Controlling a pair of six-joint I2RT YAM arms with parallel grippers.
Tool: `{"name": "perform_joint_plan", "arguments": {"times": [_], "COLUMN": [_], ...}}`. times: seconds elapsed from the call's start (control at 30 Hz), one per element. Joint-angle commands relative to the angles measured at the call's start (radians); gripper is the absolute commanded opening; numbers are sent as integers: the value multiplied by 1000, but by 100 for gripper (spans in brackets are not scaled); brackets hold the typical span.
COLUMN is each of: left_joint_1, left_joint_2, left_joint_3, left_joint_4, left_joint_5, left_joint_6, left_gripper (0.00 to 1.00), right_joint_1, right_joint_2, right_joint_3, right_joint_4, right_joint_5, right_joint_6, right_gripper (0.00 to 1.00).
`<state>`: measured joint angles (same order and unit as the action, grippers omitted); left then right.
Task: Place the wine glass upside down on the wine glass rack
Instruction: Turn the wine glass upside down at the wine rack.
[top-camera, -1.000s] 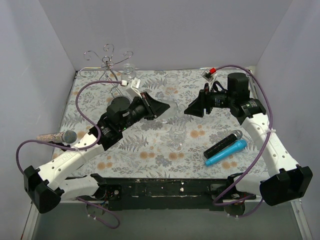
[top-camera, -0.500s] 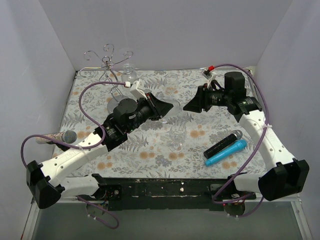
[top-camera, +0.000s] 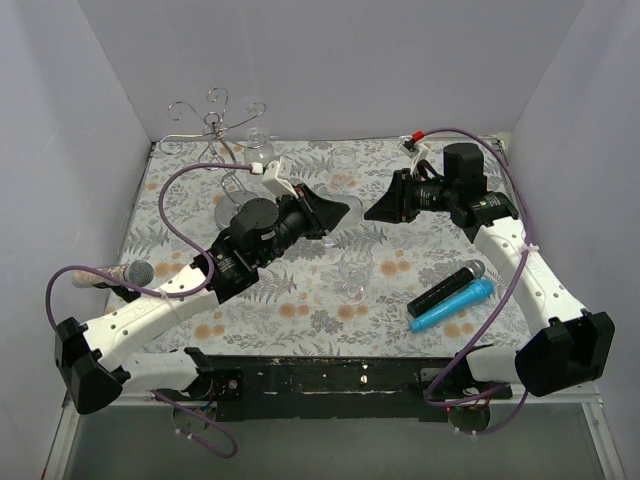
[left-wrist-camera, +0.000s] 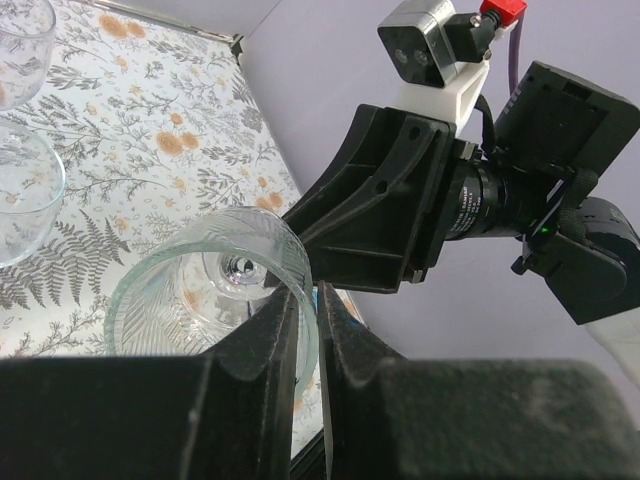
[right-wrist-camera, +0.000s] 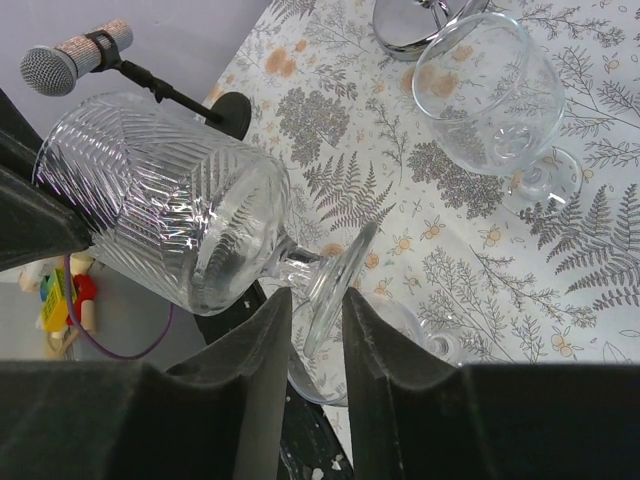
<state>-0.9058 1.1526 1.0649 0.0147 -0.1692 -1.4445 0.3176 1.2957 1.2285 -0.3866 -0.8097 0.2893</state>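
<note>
A clear ribbed wine glass (top-camera: 347, 213) hangs on its side above the middle of the table. My left gripper (left-wrist-camera: 308, 300) is shut on its rim, one finger inside the bowl (left-wrist-camera: 215, 285) and one outside. In the right wrist view the bowl (right-wrist-camera: 170, 200) lies to the left, and its foot (right-wrist-camera: 338, 280) stands tilted between the fingers of my right gripper (right-wrist-camera: 317, 300). Those jaws are narrow but open, with small gaps beside the foot. From above, the right gripper (top-camera: 375, 213) faces the left gripper (top-camera: 335, 215). The silver wine glass rack (top-camera: 212, 128) stands at the back left.
A second glass (top-camera: 355, 272) stands on the floral cloth under the grippers, and another (top-camera: 258, 142) sits by the rack. A black microphone (top-camera: 445, 285) and a blue one (top-camera: 452, 305) lie right of centre. A grey microphone (top-camera: 136, 272) rests at the left edge.
The right gripper has turned slightly at the glass's foot and its jaws have narrowed around it. The left arm has shifted slightly right with the glass still in its grip.
</note>
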Motion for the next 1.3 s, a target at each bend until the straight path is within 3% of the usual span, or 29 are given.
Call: {"name": "perform_joint_plan", "arguments": {"times": [0.0,0.07,0.23,0.53,0.8,1.1,1.27], "left_joint_1": [-10,-13,-18,-22,-22,-25,-24], "left_joint_2": [-10,-7,-5,15,-2,-39,-108], "left_joint_3": [66,67,73,86,63,49,47], "left_joint_4": [77,77,76,67,57,24,-9], "left_joint_5": [-24,-23,-24,14,45,53,45], "left_joint_6": [19,19,18,4,-17,-11,38], "left_gripper": [0,0,0,7,40,65,83], "right_joint_1": [6,6,6,2,-74,-113,-156], "right_joint_2": [-3,1,8,14,14,-3,-12], "right_joint_3": [0,2,2,8,-20,-27,8], "right_joint_4": [52,54,55,66,123,146,127], "right_joint_5": [-8,-5,17,50,12,3,21], "right_joint_6": [19,22,28,39,85,74,13], "right_gripper": [32,26,1,1,1,1,1]}}
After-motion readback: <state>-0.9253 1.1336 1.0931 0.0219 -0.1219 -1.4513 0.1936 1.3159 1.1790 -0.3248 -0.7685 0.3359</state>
